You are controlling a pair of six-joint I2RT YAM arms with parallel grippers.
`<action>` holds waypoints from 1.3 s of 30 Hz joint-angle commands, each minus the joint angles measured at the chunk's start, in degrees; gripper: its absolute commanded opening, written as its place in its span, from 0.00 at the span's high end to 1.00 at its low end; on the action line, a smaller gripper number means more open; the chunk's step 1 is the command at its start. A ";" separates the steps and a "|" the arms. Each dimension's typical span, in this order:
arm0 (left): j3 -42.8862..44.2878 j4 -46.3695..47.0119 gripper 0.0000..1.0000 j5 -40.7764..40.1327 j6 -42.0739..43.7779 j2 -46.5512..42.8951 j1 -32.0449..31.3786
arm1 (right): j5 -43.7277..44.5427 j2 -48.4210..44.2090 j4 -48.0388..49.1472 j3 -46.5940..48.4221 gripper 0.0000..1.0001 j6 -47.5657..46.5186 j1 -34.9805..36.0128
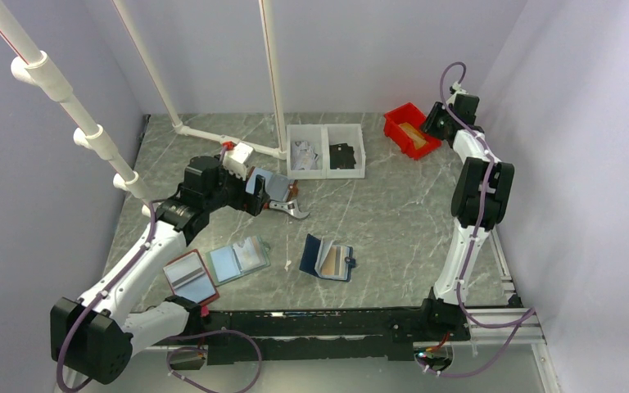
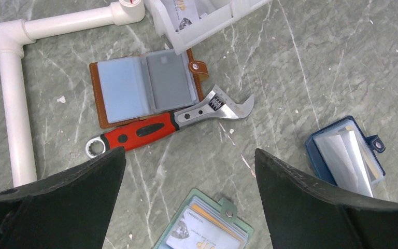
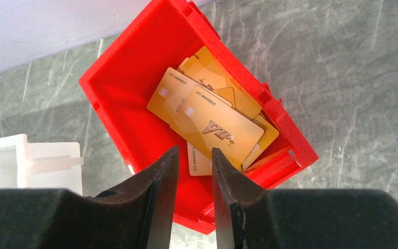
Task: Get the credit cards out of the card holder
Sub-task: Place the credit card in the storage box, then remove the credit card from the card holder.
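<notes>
Top gold card in red bin: "VIP", toward its 4 o'clock corner.
Same card, 11 o'clock edge: "NO" and digits beginning 88888, the rest unclear.
Card in white bin: only "IP" shows.

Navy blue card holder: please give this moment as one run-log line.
navy blue bifold card holder: open, tan card inside | left gripper: open | right gripper: slightly open over red plastic bin of gold cards

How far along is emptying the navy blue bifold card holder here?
Not done yet, though gold plastic cards lie in the red plastic bin below the right pincer. In hand: nothing visible; the left pincer is wide open. Left: the navy blue bifold holder lies open, a tan card showing inside.
</notes>
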 commanded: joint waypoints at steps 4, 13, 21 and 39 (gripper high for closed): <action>0.21 1.74 0.01 -1.14 1.42 -0.68 -0.04 | -3.69 -11.50 -0.66 -3.79 0.63 -6.73 -0.03; 0.05 1.37 0.01 -0.96 0.78 -2.01 -0.04 | -31.63 -27.73 -9.46 -15.51 0.45 -28.06 -0.07; -0.43 1.53 0.01 -0.04 0.37 -3.23 -0.04 | -41.12 -44.15 -16.27 -29.32 0.26 -36.92 -0.07; -1.35 2.50 0.01 5.43 0.37 -5.08 -0.04 | -51.01 -70.42 -3.65 -57.01 0.01 -36.84 -1.47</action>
